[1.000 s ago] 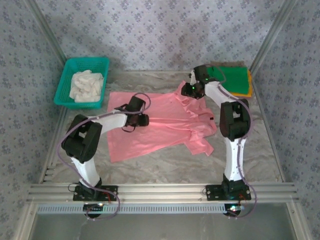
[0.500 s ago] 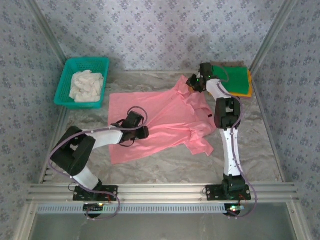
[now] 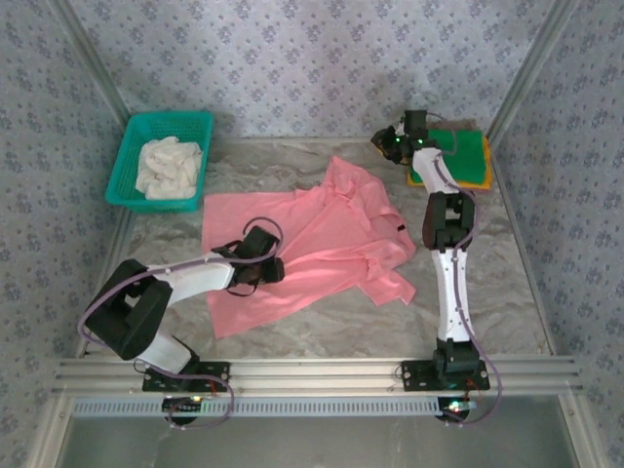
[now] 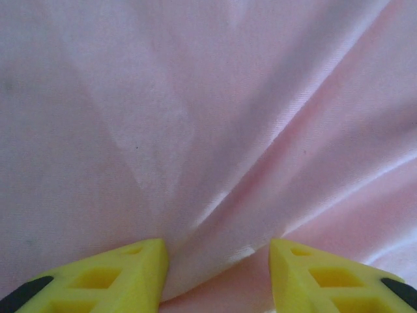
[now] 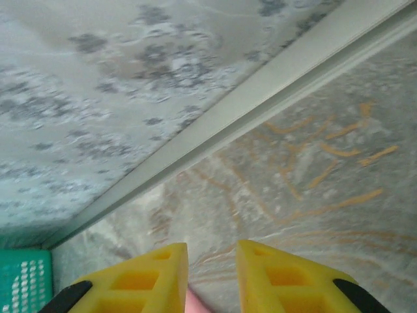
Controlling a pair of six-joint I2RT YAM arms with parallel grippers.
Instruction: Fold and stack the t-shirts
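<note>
Wall rail [image 5: 260,91] beyond right claw [image 5: 212,277]

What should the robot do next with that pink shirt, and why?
Probably bring the empty right fingers back to pinch an edge of the pink shirt, which lies rumpled, while the left fingers pin its middle, so pulling should flatten it.

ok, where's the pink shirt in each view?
Top: pink shirt spread mid-table, collar end toward the back right, left pincer pressed on its near-left part.
Left wrist: pink cloth across the picture, a fold bunched between the yellow fingers.
Right wrist: a pink sliver at the bottom edge between the fingers.
Shared landmark: teal basket, also at the right wrist view's bottom left.
</note>
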